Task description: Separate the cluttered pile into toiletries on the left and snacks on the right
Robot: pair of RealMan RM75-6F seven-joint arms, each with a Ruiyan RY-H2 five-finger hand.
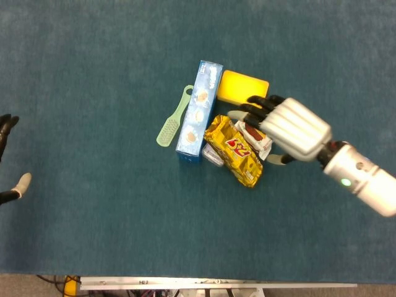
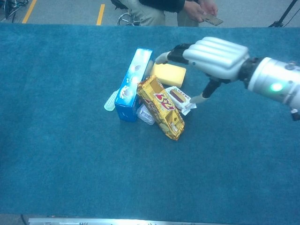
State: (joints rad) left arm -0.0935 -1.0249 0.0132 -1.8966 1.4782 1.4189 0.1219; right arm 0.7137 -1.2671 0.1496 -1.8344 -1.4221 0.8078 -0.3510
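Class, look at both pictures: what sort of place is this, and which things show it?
Probably a robot test lab: a blue felt-covered table, a silver robot hand over a staged pile, a seated person beyond, and yellow floor lines.

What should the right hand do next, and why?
Probably lower and close on the white snack packet. The right hand is open right above it, fingers spread over packet and yellow sponge, thumb beside its edge; nothing is held yet.
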